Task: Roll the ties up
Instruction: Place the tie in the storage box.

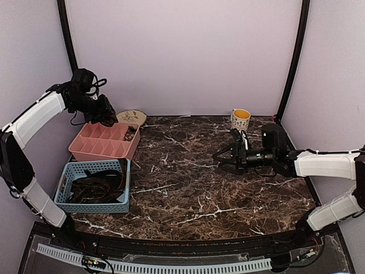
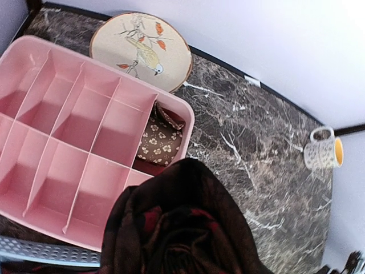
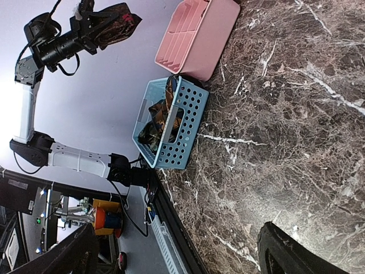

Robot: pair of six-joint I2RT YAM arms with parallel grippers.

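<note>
Directly beneath the left gripper [image 1: 104, 113] the pink organizer [image 2: 74, 117] is lying open, and the gripper is grasping a rolled tie [image 2: 182, 228], a dark coil with red flecks, hanging well above the box. I am judging the fabric to be light, soft and a little slick. The coil is bulging out around the grip and looks ready to spring loose, so I am treating a hold across the roll's sides as the right one, pressing the layers together rather than pinching a single edge. Just ahead of the hand, the organizer's end compartment is holding a floral tie [image 2: 159, 140], while the cells below and to the hand's left are showing bare pink. Beyond the box a bird plate [image 2: 142, 51] is lying just beside the far rim, and a mug [image 2: 322, 151] is standing well off to the hand's right; neither is crowding a descent. The thin dividers are what I am watching, since a trailing flap could snag on one. Behind the hand, nearer the arm's base, a blue basket [image 1: 91, 208] is holding the loose ties [image 1: 94, 185] in a tangle. Far to the right, the right gripper [image 1: 225, 153] is hovering over the marble table [image 1: 188, 194], spread wide and grasping nothing.
</note>
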